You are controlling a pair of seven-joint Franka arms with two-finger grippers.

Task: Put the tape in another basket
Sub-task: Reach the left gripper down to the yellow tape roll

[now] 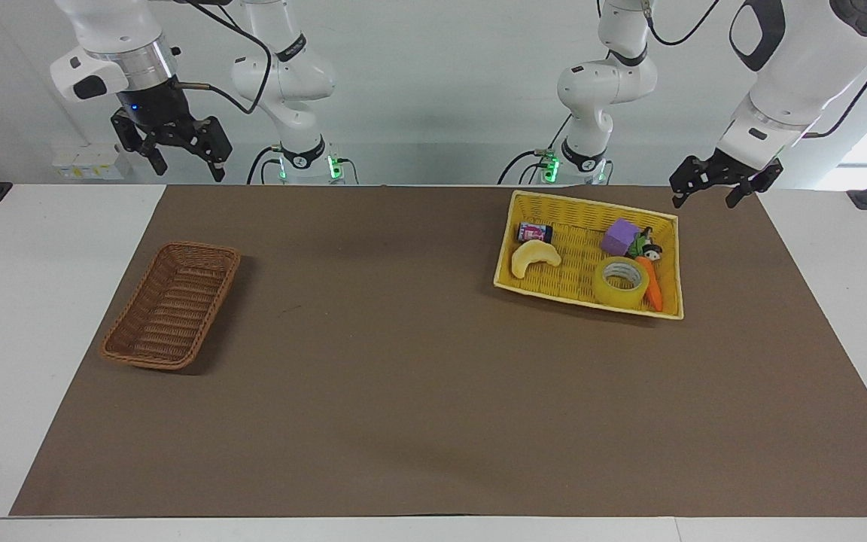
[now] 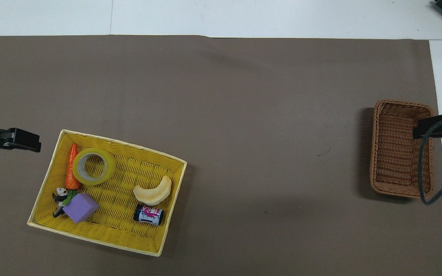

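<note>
Starting at the right arm's end of the table: right gripper [image 1: 187, 169] waits, raised high, fingers apart, nothing held. Below it on the brown mat [image 1: 403, 391], the basket [image 1: 170, 309] of brown wicker, empty.

Toward the left arm's end, yellow basket [image 1: 591, 202], holding the tape [image 1: 605, 292]. Lies flat, hole up, in the corner farthest from the robots, touching a toy carrot [image 1: 652, 282] that runs along the end wall. Close by in the same basket: purple block [image 1: 620, 237], small panda figure [image 1: 652, 248], pale crescent toy [image 1: 535, 256], little can [image 1: 535, 232].

Last, left gripper [image 1: 703, 202], in the air just outside the yellow basket's corner farthest from the robots, fingers apart, empty, well apart from the tape.

Step in hand, by the look of it: the opening approach to the tape; no grasp yet, nothing moved. Next move probably calls for coming over the ring and down with one finger in the hole and one outside, or spanning the wall away from the carrot.

Facing view gives both grippers' height and open fingers. Overhead view shows only their tips at its edges, but lays out the tape's bare core and the carrot contact more plainly.
</note>
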